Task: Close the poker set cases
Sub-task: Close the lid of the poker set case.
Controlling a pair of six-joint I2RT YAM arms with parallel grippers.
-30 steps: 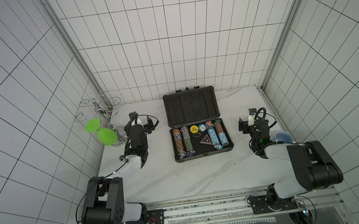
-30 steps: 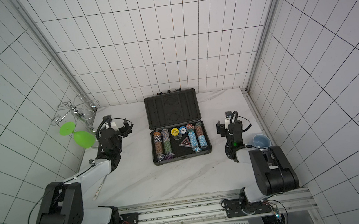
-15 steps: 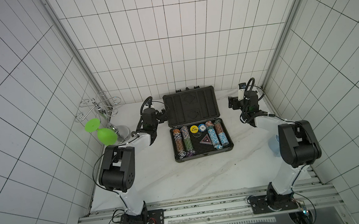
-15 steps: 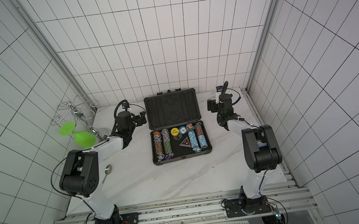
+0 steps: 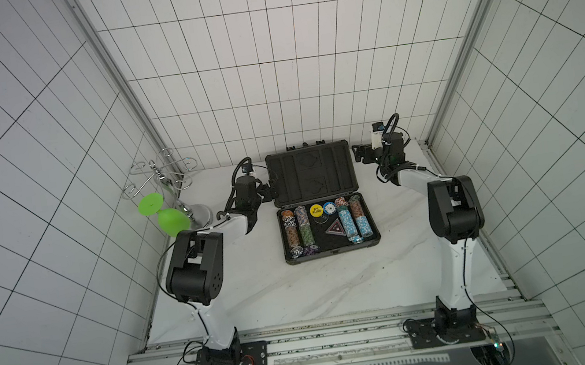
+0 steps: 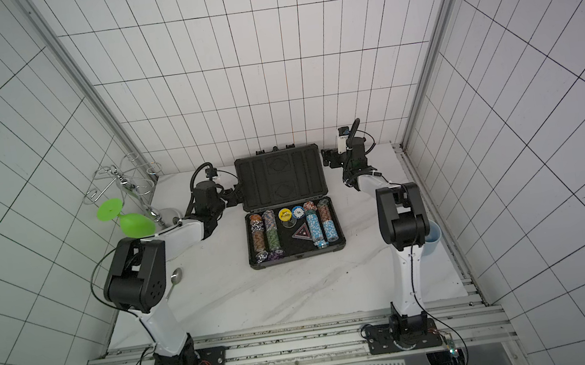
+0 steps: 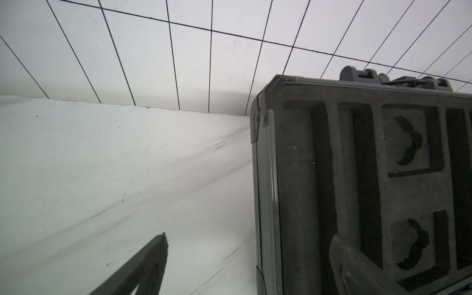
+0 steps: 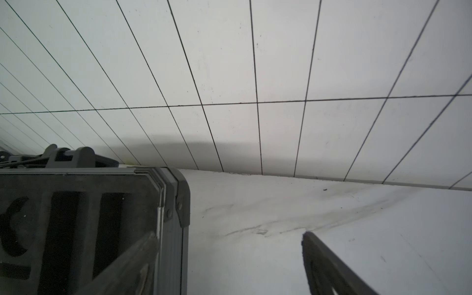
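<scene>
**Inspector:** White-tiled walls, marbled surface [image 5: 298, 294]. Position of the poker set case [image 5: 339, 169]?

**Recorder:** Mid-surface, towards 12 o'clock. Not closed: lid raised on the 12 o'clock side, chips [image 5: 346, 222] exposed in the base.

**Inspector:** Status of the left tool [image 5: 270, 191]?

**Recorder:** At the lid's 9 o'clock edge, jaws spread wide, one finger before the foam, one outside. Gripping nothing.

**Inspector:** And the right tool [image 5: 358, 153]?

**Recorder:** At the lid's 3 o'clock edge, jaws likewise apart, straddling that corner. Contact cannot be determined.

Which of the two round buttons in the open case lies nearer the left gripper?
The yellow button; the blue-and-white button lies beside it, on the side away from the left gripper.
</scene>
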